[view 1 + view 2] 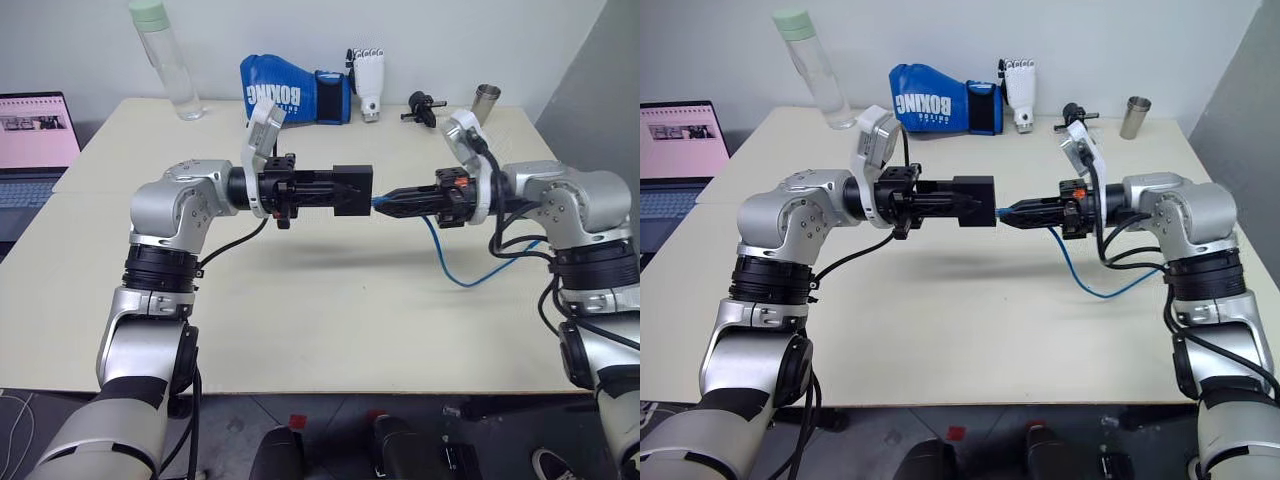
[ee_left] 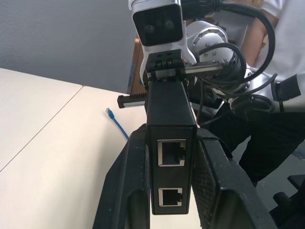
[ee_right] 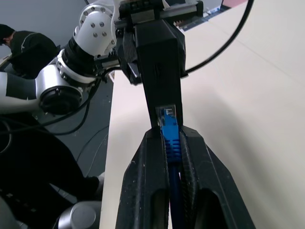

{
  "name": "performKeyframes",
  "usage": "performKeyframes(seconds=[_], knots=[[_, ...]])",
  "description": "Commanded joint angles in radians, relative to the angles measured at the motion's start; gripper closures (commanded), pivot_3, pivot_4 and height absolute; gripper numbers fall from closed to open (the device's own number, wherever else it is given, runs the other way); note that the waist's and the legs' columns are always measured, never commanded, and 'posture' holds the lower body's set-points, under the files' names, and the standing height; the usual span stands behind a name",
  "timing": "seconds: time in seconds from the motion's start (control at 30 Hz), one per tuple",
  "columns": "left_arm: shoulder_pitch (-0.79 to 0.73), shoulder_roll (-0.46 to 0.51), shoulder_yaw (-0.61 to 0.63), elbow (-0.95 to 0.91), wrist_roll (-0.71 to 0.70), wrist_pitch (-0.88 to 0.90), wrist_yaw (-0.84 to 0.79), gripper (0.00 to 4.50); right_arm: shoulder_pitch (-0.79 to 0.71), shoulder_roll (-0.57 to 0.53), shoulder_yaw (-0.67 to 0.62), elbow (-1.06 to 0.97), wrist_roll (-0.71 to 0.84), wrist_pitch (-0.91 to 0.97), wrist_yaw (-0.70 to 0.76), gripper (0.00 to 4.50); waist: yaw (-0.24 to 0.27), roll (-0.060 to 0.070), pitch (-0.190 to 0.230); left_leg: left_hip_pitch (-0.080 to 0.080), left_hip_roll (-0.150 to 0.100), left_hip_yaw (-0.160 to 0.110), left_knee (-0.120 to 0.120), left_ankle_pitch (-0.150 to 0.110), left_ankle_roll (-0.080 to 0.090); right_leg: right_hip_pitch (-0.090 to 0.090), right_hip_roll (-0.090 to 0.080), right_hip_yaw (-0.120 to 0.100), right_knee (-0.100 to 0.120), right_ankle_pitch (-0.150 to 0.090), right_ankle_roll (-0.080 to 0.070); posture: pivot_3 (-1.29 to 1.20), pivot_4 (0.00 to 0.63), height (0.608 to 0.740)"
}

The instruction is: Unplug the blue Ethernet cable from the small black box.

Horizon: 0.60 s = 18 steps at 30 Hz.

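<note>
My left gripper [image 1: 338,190] is shut on the small black box [image 1: 352,189], holding it level above the table [image 1: 300,320]. Two empty ports show on the box's near end in the left wrist view [image 2: 170,152]. From the opposite side, my right gripper [image 1: 390,201] is shut on the plug boot of the blue Ethernet cable [image 3: 170,136]. The plug's clear tip [image 3: 167,113] sits at the box's end face; I cannot tell whether it is still inside the port. The rest of the cable [image 1: 450,265] hangs down and loops on the table.
Along the table's far edge stand a clear bottle [image 1: 165,60], a blue boxing glove [image 1: 290,98], a white robotic hand [image 1: 368,80], a black knobbed gadget [image 1: 422,105] and a steel cup [image 1: 487,100]. A laptop [image 1: 35,140] sits at the left. A person [image 2: 286,71] stands nearby.
</note>
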Motion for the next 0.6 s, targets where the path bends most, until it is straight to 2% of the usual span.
performKeyframes(seconds=[0.03, 0.2, 0.27, 0.4, 0.6], knots=[[0.005, 0.035, 0.017, -0.035, -0.012, 0.002, -0.01, 3.71, 0.011, -0.061, -0.043, -0.038, 0.026, 0.027, 0.023, 4.47, 0.0, 0.0, 0.0, 0.0, 0.0, 0.0, 0.0, 0.0, 0.0, 0.0, 0.0, 0.0, 0.0, 0.0, 0.0, 0.0, 0.15, 0.74], [0.0, 0.033, 0.015, -0.022, -0.007, -0.014, -0.001, 3.71, 0.035, -0.035, -0.051, -0.04, -0.003, -0.023, -0.041, 4.47, -0.002, 0.0, 0.0, 0.0, 0.0, 0.0, 0.0, 0.0, 0.0, 0.0, 0.0, 0.0, 0.001, 0.0, 0.0, 0.0, 0.15, 0.74], [-0.003, 0.03, 0.019, -0.016, -0.003, -0.022, 0.01, 3.71, 0.067, -0.01, -0.025, -0.028, -0.094, -0.138, -0.125, 4.47, -0.002, 0.0, 0.0, 0.0, 0.0, 0.0, 0.0, 0.0, 0.0, 0.0, 0.0, 0.0, 0.001, 0.0, 0.0, 0.0, 0.15, 0.74], [0.021, 0.025, 0.037, -0.032, -0.001, -0.033, 0.051, 3.71, 0.15, 0.062, 0.021, 0.094, -0.334, -0.358, -0.444, 4.47, -0.001, -0.001, -0.001, 0.0, 0.0, 0.0, 0.0, 0.0, 0.0, 0.0, 0.0, 0.0, 0.0, 0.0, 0.0, 0.0, 0.15, 0.74], [0.078, 0.035, 0.066, -0.091, -0.02, -0.016, 0.113, 3.71, 0.257, 0.146, 0.019, 0.138, -0.457, -0.476, -0.664, 4.47, 0.0, 0.0, 0.0, -0.002, 0.0, 0.002, 0.0, 0.001, -0.002, -0.003, -0.001, 0.002, 0.001, 0.0, 0.0, 0.0, 0.15, 0.74]])
